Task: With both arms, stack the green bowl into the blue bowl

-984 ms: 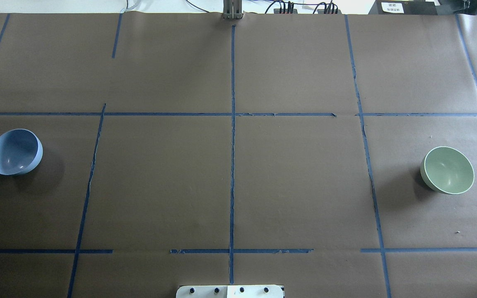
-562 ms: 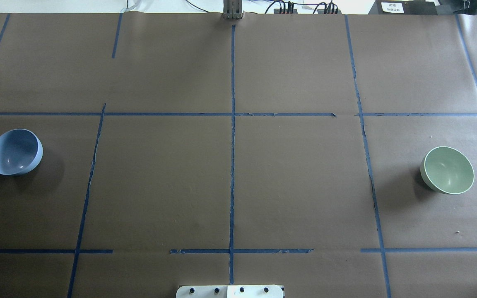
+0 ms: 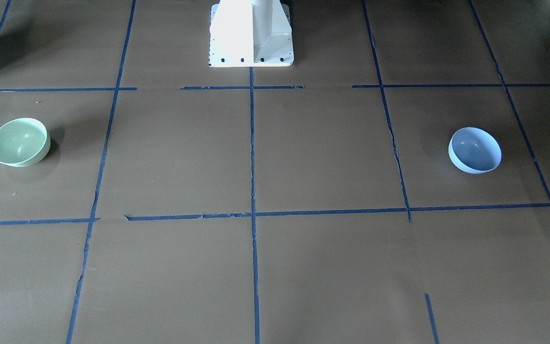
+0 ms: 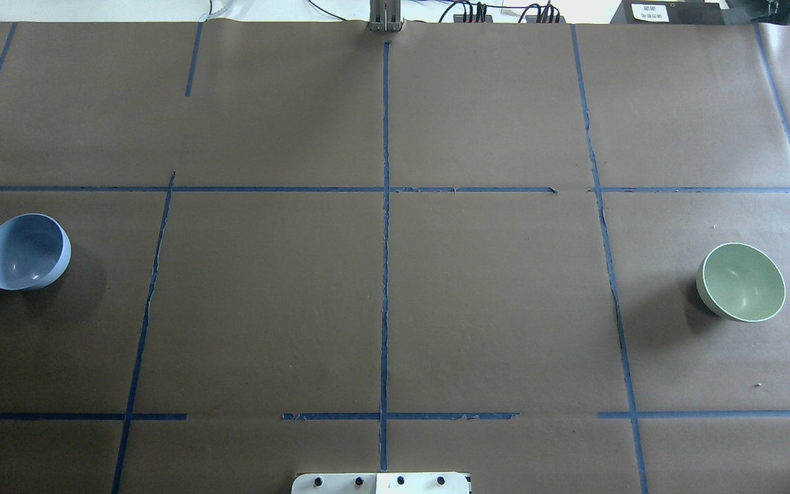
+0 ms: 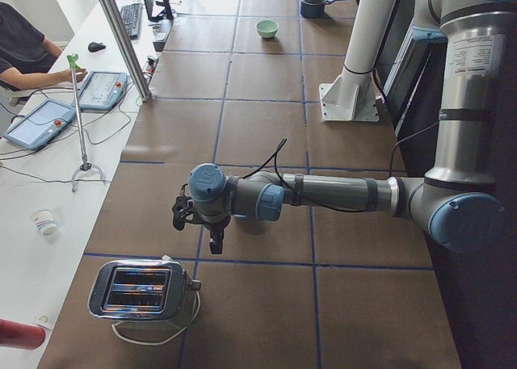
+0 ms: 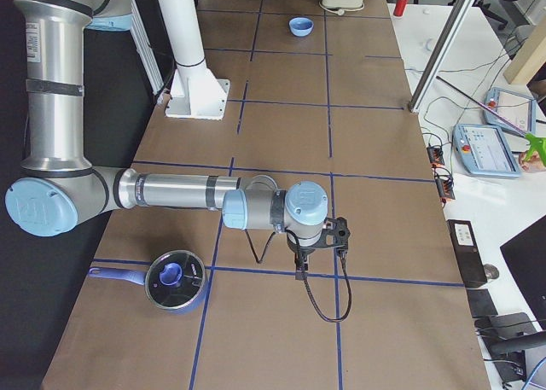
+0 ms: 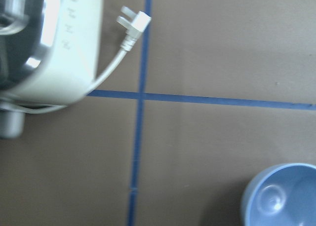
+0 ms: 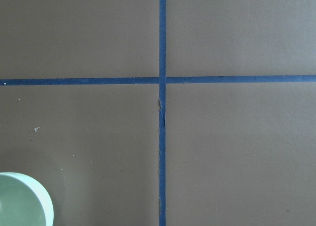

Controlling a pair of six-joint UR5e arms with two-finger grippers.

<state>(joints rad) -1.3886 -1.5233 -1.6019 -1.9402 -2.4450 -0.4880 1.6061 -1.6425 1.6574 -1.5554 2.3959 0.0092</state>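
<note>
The table (image 4: 265, 295) is covered in matt brown paper, faintly creased. It is crossed by blue tape (image 4: 385, 274) whose edges are frayed and torn in places. The green bowl (image 4: 741, 281) and the blue bowl (image 4: 25, 252) look smooth and glossy inside, with small highlights. The pedestal base (image 3: 251, 33) has a shiny white painted finish. The toaster (image 5: 141, 291) shows mirror-bright chrome. The left arm (image 5: 339, 195) has satin grey tubing.

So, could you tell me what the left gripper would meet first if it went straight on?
The left gripper points down, so probably bare table by the tape cross; the toaster and blue bowl lie off to the sides. It is well above the table.
</note>
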